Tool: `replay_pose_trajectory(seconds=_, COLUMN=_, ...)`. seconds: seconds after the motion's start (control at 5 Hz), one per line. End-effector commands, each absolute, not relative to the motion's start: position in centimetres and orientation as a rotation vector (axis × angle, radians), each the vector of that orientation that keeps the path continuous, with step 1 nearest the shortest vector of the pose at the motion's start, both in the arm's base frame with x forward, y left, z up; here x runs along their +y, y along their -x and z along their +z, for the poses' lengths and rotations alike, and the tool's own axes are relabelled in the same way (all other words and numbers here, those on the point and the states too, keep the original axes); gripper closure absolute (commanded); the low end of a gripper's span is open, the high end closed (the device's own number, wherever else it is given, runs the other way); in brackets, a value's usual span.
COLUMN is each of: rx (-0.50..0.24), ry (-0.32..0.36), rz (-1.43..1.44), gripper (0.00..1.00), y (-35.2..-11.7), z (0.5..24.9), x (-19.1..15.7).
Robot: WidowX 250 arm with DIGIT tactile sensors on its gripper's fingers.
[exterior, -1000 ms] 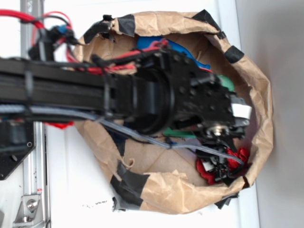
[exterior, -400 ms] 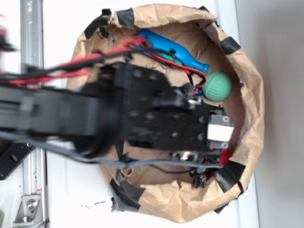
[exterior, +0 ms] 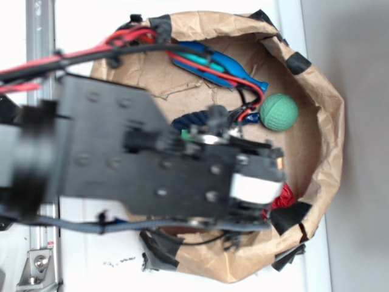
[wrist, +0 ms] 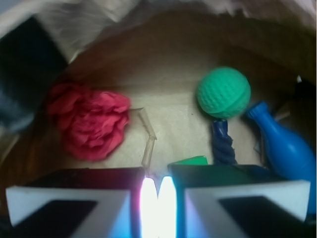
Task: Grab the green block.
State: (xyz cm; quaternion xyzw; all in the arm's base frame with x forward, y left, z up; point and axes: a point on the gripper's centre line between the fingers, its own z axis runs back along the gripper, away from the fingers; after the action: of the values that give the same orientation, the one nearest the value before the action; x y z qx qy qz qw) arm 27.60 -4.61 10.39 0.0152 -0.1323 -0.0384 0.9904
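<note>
In the wrist view the pincer (wrist: 158, 198) is sitting clenched at 6 o'clock, nothing between its pads. The green block (wrist: 190, 161) is peeking just behind it; beyond, a green ball (wrist: 224, 92) is lying at 1 o'clock.

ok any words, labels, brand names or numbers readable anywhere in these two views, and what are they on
None: no readable text in either view.
White patch on the gripper: no print can be made out.
Blue bottle, green ball, red cloth, paper bag: no print visible.
Green block: only a plain corner shows.
</note>
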Motion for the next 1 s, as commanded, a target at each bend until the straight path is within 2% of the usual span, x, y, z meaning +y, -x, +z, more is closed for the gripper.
replay_pose_trajectory(seconds=0.0, rx=-0.243, ry=-0.042, rz=-0.298, gripper=0.00, y=-23.1, z=8.9, x=-2.0)
replay_pose_trajectory(seconds=0.2, rx=-0.207, ry=-0.047, rz=-0.292, gripper=0.00, y=-23.5, z=7.6, x=-1.4)
replay_pose_trajectory(seconds=0.6, rx=-0.181, ry=-0.002, rz=-0.329, gripper=0.00, y=-26.9, z=6.1, x=-1.9)
replay_pose_trajectory(seconds=0.8, rx=-0.139, ry=-0.035, rz=-0.362, gripper=0.00, y=-28.0, z=3.8, x=-2.9)
